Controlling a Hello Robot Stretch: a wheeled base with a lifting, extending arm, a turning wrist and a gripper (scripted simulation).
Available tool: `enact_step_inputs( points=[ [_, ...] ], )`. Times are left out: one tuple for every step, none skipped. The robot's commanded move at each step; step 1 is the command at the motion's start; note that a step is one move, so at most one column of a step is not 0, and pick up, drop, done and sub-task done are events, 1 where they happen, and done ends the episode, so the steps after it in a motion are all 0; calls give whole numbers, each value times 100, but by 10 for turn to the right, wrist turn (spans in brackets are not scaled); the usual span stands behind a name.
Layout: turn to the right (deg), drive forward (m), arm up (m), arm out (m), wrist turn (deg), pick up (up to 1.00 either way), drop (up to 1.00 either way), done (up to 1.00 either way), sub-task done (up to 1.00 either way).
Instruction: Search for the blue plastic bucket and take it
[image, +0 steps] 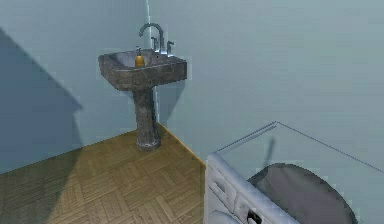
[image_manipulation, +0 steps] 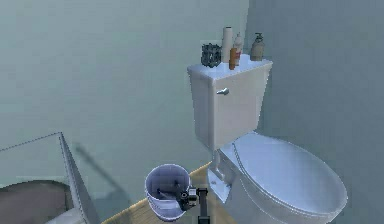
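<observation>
A pale blue round bucket (image_manipulation: 163, 189) sits low in the arm side view, between a washing machine and a toilet. The gripper (image_manipulation: 182, 198) shows as a dark body at the bucket's right rim, with the arm's dark bar (image_manipulation: 203, 210) rising from the bottom edge. I cannot tell whether the gripper holds anything, because the bucket lies right at and behind its far end.
A white toilet (image_manipulation: 275, 180) stands right of the bucket, its tank (image_manipulation: 230, 95) topped with bottles and a cup. A white washing machine (image: 285, 185) fills the forward view's lower right. A dark pedestal sink (image: 145, 72) stands in the corner beyond bare wooden floor (image: 110, 185).
</observation>
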Motion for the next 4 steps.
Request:
enact_step_inputs(
  points=[
    [0,0,-30,0,0,0,0,0,0],
    [0,0,0,0,0,100,0,0,0],
    [0,0,10,0,0,0,0,0,0],
    [0,0,0,0,0,0,0,100,0]
  ],
)
